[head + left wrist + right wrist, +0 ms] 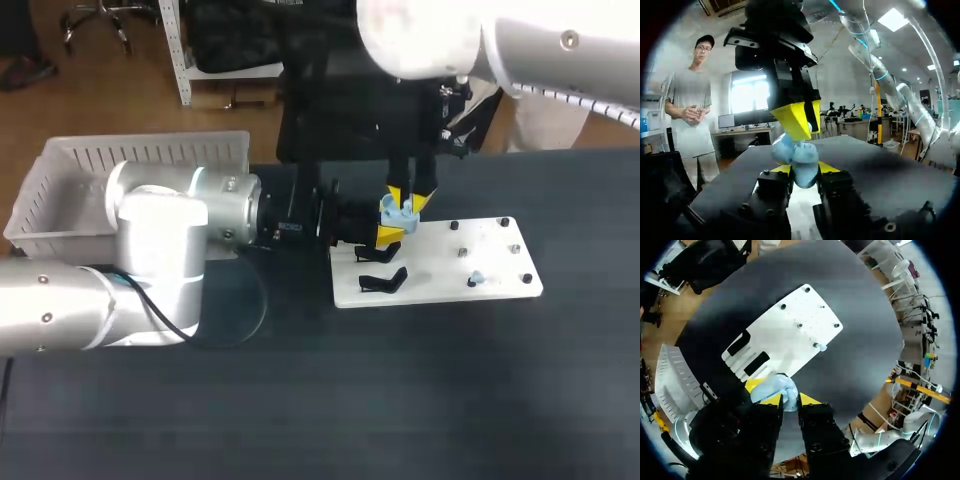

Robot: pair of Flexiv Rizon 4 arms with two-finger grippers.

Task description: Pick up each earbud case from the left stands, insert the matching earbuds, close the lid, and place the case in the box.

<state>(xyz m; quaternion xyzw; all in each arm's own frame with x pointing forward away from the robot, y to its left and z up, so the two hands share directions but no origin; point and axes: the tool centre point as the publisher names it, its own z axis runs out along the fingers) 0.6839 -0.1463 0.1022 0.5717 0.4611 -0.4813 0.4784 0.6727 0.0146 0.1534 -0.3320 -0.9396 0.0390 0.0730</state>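
A white board [445, 262] is lying on the dark bench [400, 400]. The light blue earbud case [397, 211] is in the air just over the board's corner nearest the box, not resting on it. The left pincer [388, 232] comes in level from the box side, and its yellow tips are closed narrow on the lower half of the case, one tip on each flank. In the left wrist view the case [802, 165] sits right between the left pincer's [805, 167] tips, with the board under it. The right pincer [409, 198] hangs straight down over the same corner of the board, its tips close together and pinched on a small earbud at the open case. In the right wrist view the case [772, 389] is just under the right pincer's [790, 399] tips, at the edge of the board [790, 330]. The left pincer has hold of the case and the right one of an earbud

A black stand [384, 280] is on the board at the end nearest the box, just below the case in the head view, with nothing on it. One small pale blue earbud [477, 278] sits on a peg at the board's other end, well apart from the case, and the right wrist view also shows it [822, 347]. Small dark pegs are scattered around that end of the board. The white slatted box [60, 200] sits off the board's stand end, well apart from it, behind the left arm
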